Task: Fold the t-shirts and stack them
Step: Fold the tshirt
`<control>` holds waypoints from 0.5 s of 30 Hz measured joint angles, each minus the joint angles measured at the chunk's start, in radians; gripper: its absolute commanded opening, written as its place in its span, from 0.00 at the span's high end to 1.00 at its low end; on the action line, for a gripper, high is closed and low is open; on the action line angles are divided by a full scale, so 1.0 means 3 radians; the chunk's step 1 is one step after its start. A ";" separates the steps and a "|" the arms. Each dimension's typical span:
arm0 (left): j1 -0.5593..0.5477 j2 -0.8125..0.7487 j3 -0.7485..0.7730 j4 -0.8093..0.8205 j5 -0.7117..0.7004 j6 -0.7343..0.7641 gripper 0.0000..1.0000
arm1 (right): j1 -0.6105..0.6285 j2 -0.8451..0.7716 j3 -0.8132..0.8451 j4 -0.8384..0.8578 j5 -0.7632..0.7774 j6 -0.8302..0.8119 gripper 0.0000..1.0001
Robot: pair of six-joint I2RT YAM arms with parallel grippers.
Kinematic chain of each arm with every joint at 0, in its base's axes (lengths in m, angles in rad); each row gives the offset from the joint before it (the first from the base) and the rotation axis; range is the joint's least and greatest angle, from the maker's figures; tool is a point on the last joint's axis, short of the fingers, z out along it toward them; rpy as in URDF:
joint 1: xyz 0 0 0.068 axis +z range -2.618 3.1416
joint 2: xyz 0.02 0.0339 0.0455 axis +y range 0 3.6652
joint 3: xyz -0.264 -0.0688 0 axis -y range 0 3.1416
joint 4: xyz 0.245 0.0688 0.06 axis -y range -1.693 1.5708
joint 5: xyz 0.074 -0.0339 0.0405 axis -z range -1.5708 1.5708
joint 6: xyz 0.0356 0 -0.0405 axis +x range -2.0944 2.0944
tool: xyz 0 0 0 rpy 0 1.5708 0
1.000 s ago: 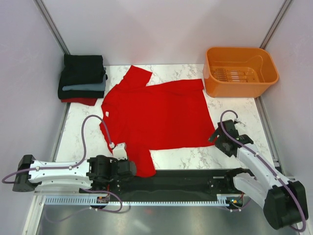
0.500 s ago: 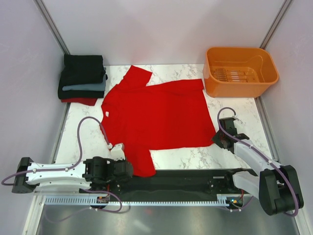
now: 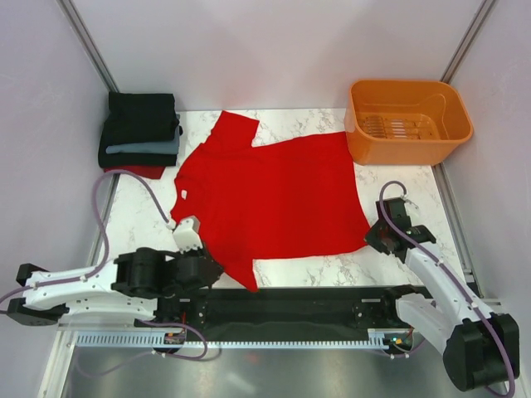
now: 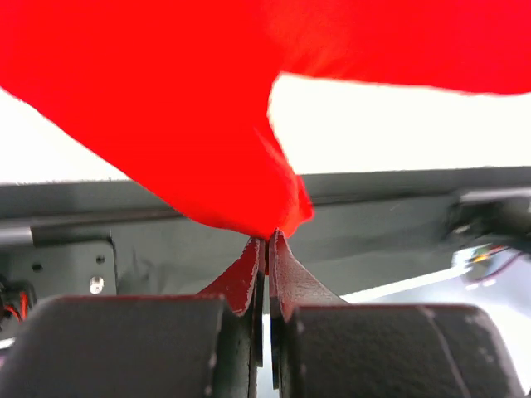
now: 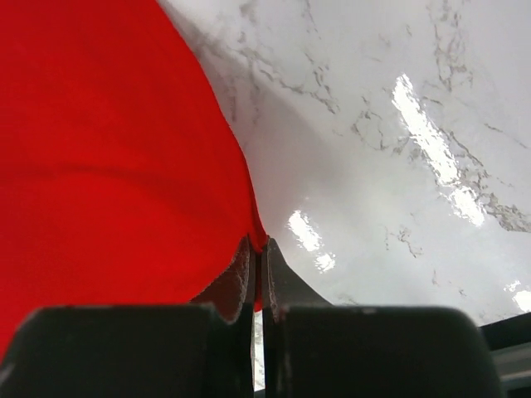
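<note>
We see a white marble desk (image 3: 307, 265) with a bright red short-sleeved cloth t-shirt (image 3: 274, 199) spread across its middle. An orange plastic basket (image 3: 398, 153) sits far right, and a folded stack of black, slate-blue and red tees (image 3: 139, 133) far left. Our left fingers (image 4: 249, 269) pinch the shirt's near-left edge. Our right fingers (image 5: 236, 278) pinch its near-right corner.

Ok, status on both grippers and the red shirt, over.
Left gripper shut on red t-shirt near its sleeve. Right gripper shut on its hem corner. Shirt spread open, unfolded. Nothing in the way.
</note>
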 measured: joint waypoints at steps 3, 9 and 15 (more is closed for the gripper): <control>0.0001 -0.0058 0.0285 -0.0211 -0.0308 0.0092 0.98 | 0.0000 0.0024 0.0202 -0.0112 -0.0015 -0.0048 1.00; 0.0022 -0.0170 0.0549 -0.0326 -0.0795 0.0670 0.98 | 0.0000 0.0287 0.0596 -0.0214 -0.0084 -0.0198 1.00; 0.0331 0.0160 0.0647 0.0245 -0.0914 0.1892 0.98 | 0.0000 0.0540 0.0801 -0.0202 -0.0135 -0.0351 1.00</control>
